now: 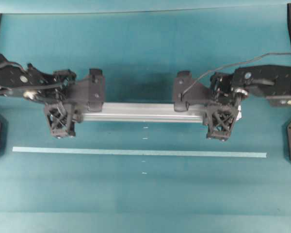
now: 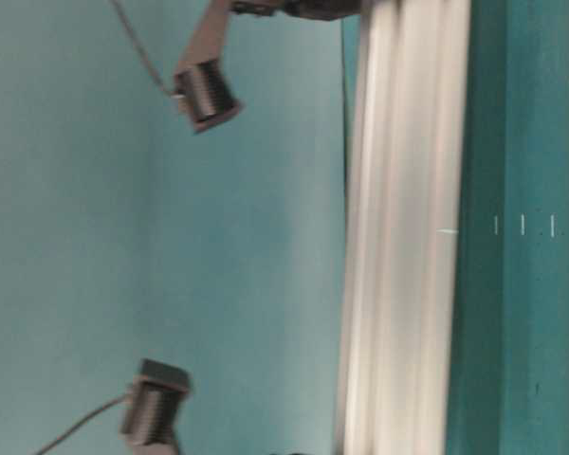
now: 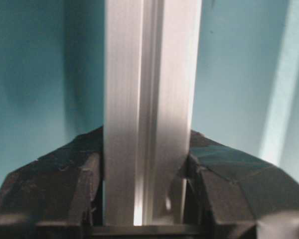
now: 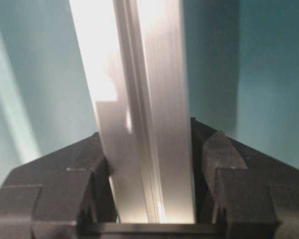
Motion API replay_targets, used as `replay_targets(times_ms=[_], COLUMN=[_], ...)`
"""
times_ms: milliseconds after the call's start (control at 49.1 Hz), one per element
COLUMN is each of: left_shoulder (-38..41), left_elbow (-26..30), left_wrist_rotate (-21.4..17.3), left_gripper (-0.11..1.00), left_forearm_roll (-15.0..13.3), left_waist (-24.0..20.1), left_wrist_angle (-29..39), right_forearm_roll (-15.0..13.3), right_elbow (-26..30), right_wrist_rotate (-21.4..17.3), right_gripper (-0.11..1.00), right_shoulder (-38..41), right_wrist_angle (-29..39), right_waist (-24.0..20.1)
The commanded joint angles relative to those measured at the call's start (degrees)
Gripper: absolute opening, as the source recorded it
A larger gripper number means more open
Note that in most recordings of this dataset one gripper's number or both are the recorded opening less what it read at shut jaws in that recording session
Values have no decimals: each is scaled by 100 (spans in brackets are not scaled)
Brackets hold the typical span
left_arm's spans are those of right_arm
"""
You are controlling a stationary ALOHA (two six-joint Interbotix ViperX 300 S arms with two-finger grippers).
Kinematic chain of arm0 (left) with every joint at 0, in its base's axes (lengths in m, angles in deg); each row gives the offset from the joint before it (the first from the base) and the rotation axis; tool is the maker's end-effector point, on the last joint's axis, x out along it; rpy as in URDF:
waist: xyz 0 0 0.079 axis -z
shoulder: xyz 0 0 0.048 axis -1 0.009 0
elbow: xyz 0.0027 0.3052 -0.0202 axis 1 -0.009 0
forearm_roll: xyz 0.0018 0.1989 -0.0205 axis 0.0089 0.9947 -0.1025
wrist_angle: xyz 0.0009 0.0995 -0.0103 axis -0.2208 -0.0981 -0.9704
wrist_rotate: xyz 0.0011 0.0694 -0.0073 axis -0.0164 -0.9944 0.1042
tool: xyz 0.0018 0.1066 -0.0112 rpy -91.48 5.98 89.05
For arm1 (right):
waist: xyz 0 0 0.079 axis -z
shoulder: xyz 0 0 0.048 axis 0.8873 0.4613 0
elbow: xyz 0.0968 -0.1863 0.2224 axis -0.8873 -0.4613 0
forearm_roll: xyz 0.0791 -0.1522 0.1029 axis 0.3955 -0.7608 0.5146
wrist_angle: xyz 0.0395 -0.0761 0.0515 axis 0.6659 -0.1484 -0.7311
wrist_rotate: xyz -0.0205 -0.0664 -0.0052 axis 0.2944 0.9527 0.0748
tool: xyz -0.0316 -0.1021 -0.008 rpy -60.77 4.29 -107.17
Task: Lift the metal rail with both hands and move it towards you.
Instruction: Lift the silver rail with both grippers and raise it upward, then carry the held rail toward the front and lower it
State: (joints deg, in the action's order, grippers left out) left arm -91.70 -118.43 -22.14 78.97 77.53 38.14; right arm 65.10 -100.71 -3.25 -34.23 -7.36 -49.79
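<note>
Both grippers clamped on the metal rail (image 1: 143, 112), left gripper (image 1: 59, 121) near one end and right gripper (image 1: 220, 122) near the other, so the load is balanced and the bar shouldn't tip. Rail lies crosswise mid-table, on the far side of the pale tape strip (image 1: 138, 152), likely the pull-toward mark.

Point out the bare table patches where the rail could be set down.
Free: the teal table nearer than the pale-blue tape strip, and the narrow band between strip and grooved silver metal rail. Crowded: both rail ends, clamped by the left tool and right tool.
</note>
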Motion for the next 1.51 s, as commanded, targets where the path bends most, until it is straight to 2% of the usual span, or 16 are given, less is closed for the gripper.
replay_targets(times_ms=[0, 143, 448, 672, 835, 958, 1080, 1222, 1487], left_shoulder=[-325, -589, -993, -1160, -1169, -1134, -1099, -1046, -1037], left_elbow=[290, 475, 1239, 2074, 2716, 3199, 3577, 3867, 3867], left_wrist_rotate=[141, 149, 352, 510, 659, 729, 765, 923, 1072], left_gripper=[32, 32, 32, 32, 32, 32, 32, 32, 32], left_forearm_roll=[9, 9, 9, 9, 9, 9, 9, 9, 9], left_waist=[9, 97, 413, 642, 729, 765, 800, 853, 879], left_wrist_angle=[290, 712, 1934, 2672, 3498, 4192, 4597, 4658, 4702], right_forearm_roll=[158, 176, 185, 255, 255, 255, 255, 255, 246], right_elbow=[334, 844, 1916, 2522, 2909, 3173, 3437, 3630, 3753], right_wrist_rotate=[-44, -114, -571, -1081, -1424, -1600, -1740, -1828, -1881], right_gripper=[44, 44, 44, 44, 44, 42, 43, 43, 43], right_shoulder=[-237, -510, -747, -773, -879, -993, -1055, -1055, -1055], right_wrist_angle=[378, 1266, 2848, 3560, 4069, 4245, 4351, 4430, 4474], right_waist=[0, -9, -193, -396, -448, -501, -580, -659, -721])
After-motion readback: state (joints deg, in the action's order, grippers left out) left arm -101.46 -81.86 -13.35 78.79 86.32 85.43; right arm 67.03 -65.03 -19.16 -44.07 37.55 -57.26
